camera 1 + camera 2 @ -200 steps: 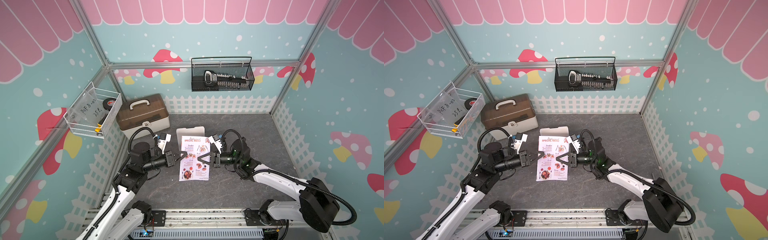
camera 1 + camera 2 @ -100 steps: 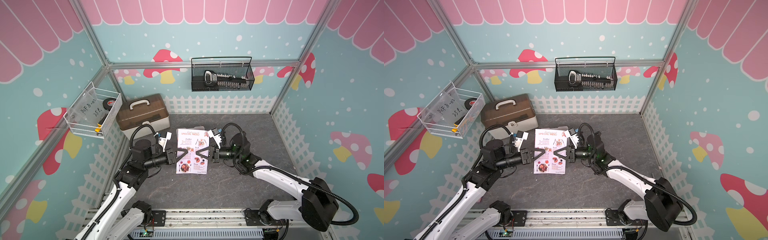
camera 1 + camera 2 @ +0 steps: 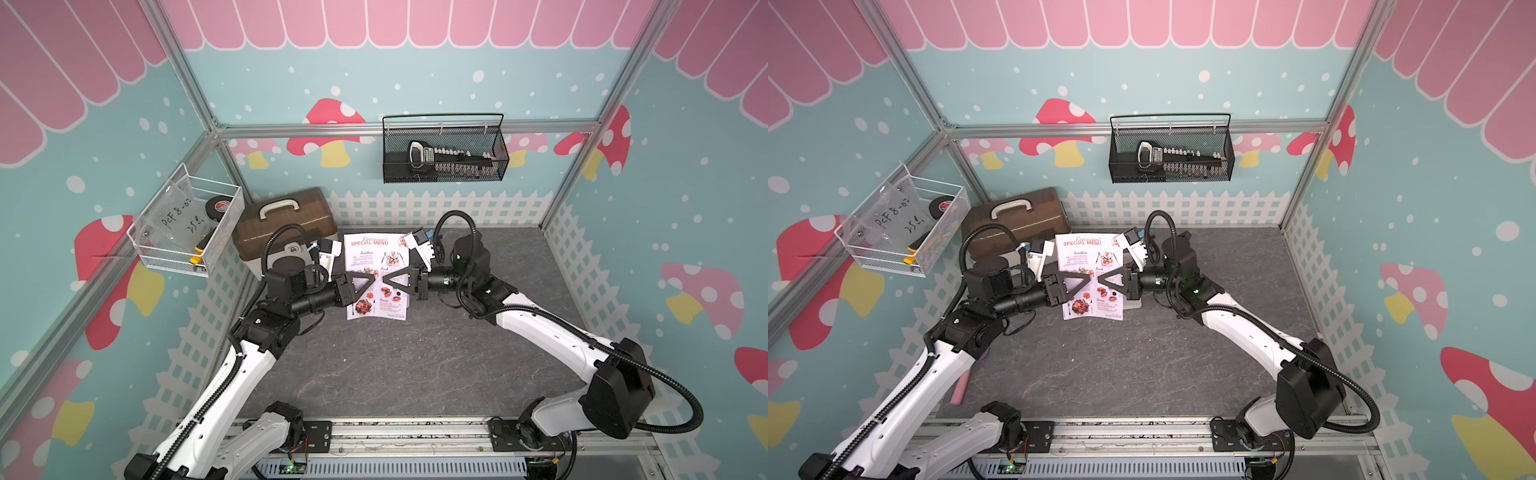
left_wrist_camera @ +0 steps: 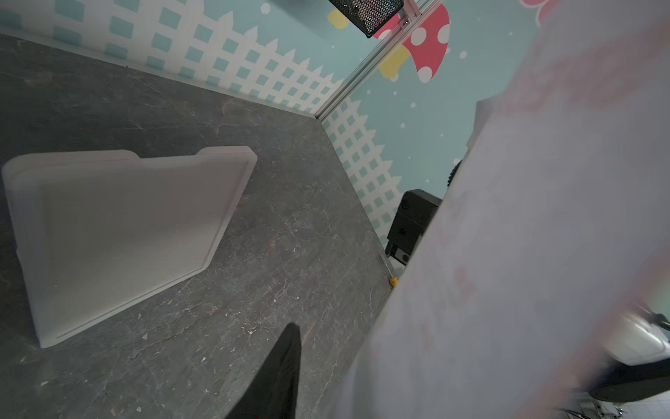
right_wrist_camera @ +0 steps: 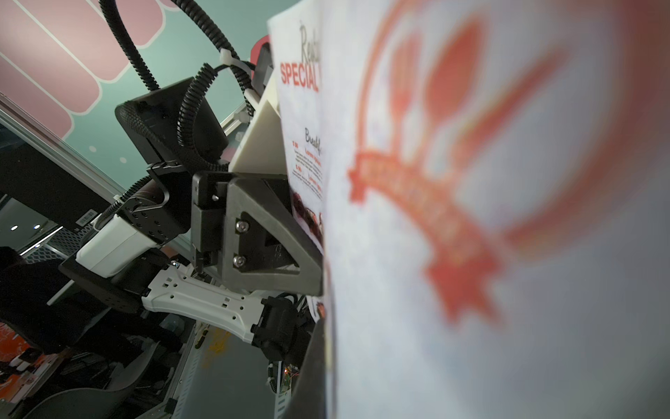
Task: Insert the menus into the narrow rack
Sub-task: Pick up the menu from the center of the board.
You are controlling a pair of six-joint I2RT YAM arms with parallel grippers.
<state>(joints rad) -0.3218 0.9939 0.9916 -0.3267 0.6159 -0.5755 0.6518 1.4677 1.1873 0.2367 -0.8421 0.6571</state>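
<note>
Menu [image 3: 376,266] aloft: right claw [image 3: 386,281] pinching one edge; left claw [image 3: 371,281] at opposite edge, grip unclear. Rack [image 4: 119,232] flat on counter [image 3: 415,365] beneath, notched edge toward back fence [image 3: 436,208].

The rack [image 4: 119,239] lies flat on the dark table [image 4: 290,235] — the blurred menu [image 4: 525,254] hangs apart from it.

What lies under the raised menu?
The narrow rack lies flat on the table, shown by the left wrist view. In both top views the menu covers it almost wholly.
</note>
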